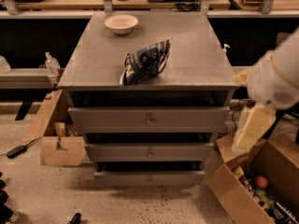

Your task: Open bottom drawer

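Observation:
A grey cabinet with three drawer fronts stands in the middle of the view. The bottom drawer (149,178) is the slimmest front, lowest to the floor, with a small round knob at its centre, and it looks pushed in. My arm (268,85) shows at the right as a blurred white joint. The cream gripper (252,127) hangs from it beside the cabinet's right side. It is level with the upper and middle drawers and touches nothing.
On the cabinet top lie a chip bag (145,62) and a white bowl (121,23). An open cardboard box (261,185) holding items sits on the floor at the right. Another open cardboard box and a bottle (51,63) are at the left. Desks stand behind.

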{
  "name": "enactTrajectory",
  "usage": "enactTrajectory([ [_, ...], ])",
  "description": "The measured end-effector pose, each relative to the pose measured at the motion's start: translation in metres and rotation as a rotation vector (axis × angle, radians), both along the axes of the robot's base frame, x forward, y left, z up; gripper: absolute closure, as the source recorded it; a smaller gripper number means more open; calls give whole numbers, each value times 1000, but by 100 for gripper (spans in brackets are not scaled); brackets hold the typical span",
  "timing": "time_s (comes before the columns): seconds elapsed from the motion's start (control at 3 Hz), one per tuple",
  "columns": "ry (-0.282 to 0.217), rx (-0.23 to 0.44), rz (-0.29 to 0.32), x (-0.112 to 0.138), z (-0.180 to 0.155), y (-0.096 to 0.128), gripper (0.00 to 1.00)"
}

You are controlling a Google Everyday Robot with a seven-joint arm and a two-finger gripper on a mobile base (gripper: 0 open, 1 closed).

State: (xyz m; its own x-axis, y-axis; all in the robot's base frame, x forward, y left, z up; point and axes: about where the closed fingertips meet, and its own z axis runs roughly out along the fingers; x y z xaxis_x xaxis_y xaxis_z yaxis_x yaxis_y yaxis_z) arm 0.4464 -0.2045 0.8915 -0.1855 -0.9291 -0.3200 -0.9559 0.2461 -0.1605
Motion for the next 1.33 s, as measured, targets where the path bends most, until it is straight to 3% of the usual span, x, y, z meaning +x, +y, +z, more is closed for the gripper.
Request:
enactTrajectory([
  [0.33,25,102,33,-12,-87,-1,0],
  [0.67,13,145,69,-16,-168,7,0],
  [1.0,-44,154,47,-8,-223,4,0],
  [1.33,-132,88,-33,34,-245,-20,0],
])
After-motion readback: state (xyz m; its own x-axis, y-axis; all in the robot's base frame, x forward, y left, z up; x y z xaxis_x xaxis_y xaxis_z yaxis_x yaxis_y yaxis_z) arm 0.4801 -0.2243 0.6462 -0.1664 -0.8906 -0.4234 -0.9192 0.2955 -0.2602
